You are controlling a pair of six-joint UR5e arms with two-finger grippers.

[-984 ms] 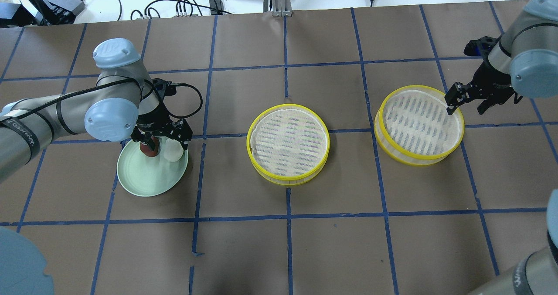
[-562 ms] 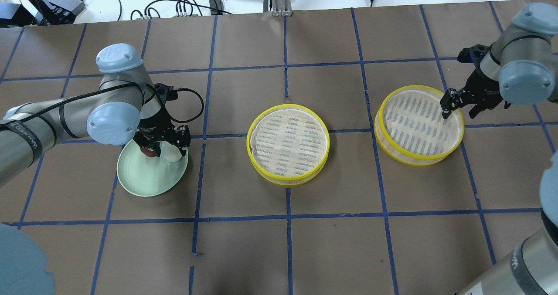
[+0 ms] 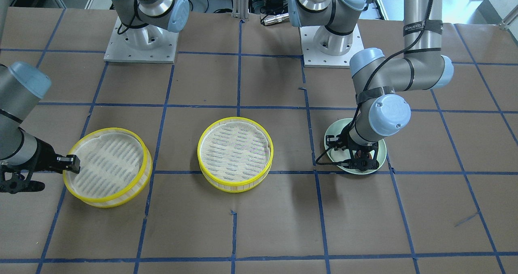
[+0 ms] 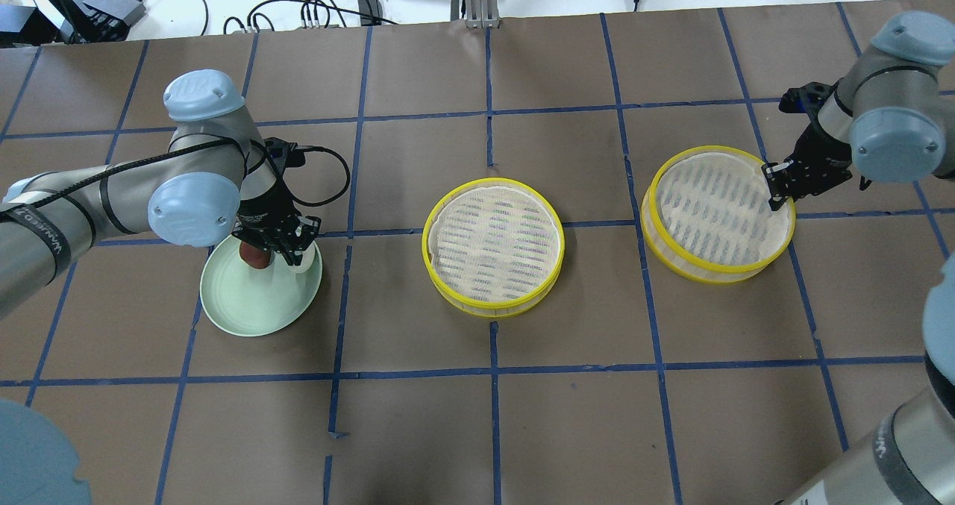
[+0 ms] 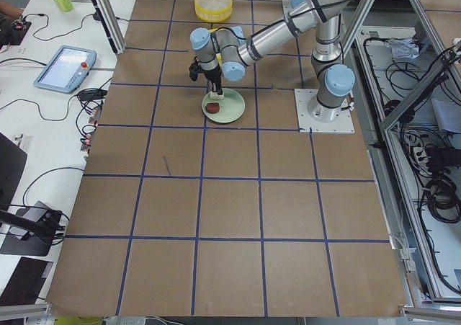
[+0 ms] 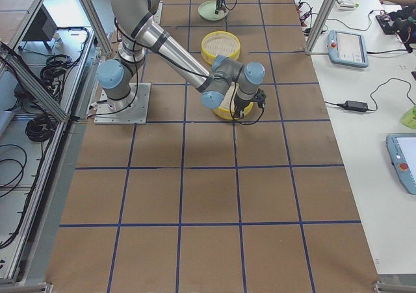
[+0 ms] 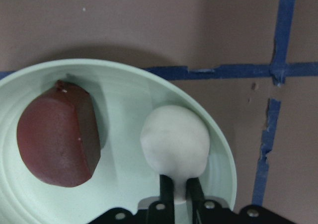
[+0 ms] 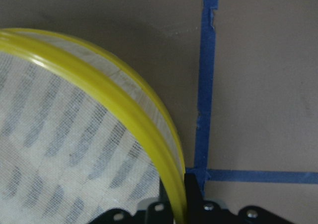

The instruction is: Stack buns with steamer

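Front-facing view: the left gripper (image 3: 361, 162) sits low over the pale green plate (image 3: 381, 153), and what is under it is hard to make out. Overhead: the white bun (image 4: 304, 261) and the red-brown bun (image 4: 255, 257) peek out beneath it, both on the plate. Left wrist view: the jaws are nearly together, pinching the white bun's near edge. Right wrist view: the right gripper (image 8: 179, 186) is clamped on the rim of the yellow steamer tray (image 8: 99, 82).

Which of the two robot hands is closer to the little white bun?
Left. The left gripper pinches the white bun on the green plate; the right gripper is far across the table, on the rim of a yellow steamer.
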